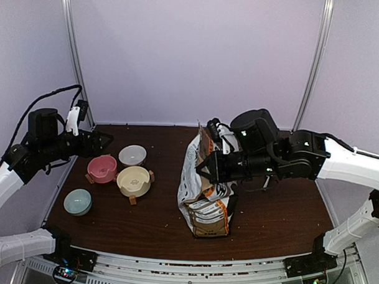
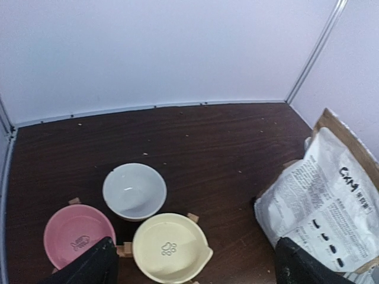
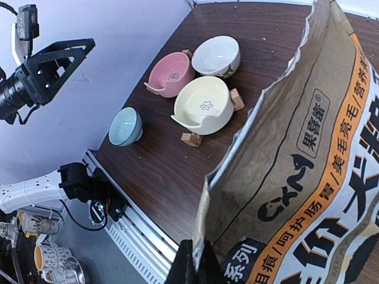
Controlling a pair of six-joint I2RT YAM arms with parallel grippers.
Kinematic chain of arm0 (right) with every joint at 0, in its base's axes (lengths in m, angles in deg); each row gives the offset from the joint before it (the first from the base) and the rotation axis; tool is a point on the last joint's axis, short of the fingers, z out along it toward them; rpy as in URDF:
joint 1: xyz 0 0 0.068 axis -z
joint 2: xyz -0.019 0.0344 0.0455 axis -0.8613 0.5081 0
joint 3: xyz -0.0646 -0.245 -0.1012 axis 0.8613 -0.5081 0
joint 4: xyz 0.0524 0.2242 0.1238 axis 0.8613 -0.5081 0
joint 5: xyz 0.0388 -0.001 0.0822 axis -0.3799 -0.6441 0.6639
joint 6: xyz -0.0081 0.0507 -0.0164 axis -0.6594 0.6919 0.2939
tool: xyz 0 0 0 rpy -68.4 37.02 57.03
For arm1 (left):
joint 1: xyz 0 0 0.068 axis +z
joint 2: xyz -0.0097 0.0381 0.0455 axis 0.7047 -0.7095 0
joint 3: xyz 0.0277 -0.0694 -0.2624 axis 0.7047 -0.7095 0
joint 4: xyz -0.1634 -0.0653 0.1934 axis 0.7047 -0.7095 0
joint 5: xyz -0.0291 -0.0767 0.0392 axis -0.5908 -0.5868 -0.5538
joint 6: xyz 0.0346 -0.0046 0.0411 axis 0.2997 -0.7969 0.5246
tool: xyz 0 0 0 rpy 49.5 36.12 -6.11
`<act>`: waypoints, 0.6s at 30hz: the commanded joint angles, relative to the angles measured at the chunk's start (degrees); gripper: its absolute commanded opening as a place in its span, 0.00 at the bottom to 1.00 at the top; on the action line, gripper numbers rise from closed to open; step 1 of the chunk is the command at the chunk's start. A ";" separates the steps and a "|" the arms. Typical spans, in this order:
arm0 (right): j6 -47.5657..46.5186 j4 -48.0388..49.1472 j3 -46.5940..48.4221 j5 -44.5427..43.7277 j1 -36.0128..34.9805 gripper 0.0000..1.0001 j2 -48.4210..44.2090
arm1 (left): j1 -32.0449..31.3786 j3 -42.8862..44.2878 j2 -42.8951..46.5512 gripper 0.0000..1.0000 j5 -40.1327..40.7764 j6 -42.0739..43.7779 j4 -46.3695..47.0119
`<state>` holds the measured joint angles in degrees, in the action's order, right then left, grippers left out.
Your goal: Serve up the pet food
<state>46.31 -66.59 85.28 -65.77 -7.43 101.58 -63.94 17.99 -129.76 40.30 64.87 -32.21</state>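
Observation:
The pet food pellets are hidden; only a few stray crumbs lie on the dark table [image 1: 274, 220]. The brown-and-white paper bag [image 1: 206, 198] stands upright at the table's middle with its top open, and also shows in the left wrist view [image 2: 331, 201]. My right gripper [image 1: 208, 169] is shut on the bag's upper edge; in the right wrist view the fingers [image 3: 196, 263] pinch the rim of the bag [image 3: 296, 177]. My left gripper [image 1: 102, 141] is open and empty, hovering above the bowls [image 2: 198, 263].
Four empty bowls sit at the left: pink [image 1: 102, 169], white [image 1: 132, 155], yellow with a paw print [image 1: 133, 180] on small wooden blocks, and teal [image 1: 78, 201] nearer the front. The bowls also show in the left wrist view, yellow bowl [image 2: 169, 248] lowest.

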 commanded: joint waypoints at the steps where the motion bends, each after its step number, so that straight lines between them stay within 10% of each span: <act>1: 2.25 12.87 3.76 -1.97 -2.18 0.00 1.31 | -9.69 3.22 -1.30 0.94 5.38 -10.12 2.71; 8: -1.93 6.40 2.32 -12.47 -1.75 0.66 -6.40 | -22.40 6.26 -4.89 0.94 10.95 -19.22 5.27; 18: 2.70 6.13 -7.61 -10.39 7.28 0.68 -14.32 | -32.34 11.60 -12.49 0.91 13.85 -24.35 8.69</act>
<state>46.31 -61.70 82.94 -78.52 -3.23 88.65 -93.75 26.23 -139.55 52.30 43.32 -27.60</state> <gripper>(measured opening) 0.694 0.915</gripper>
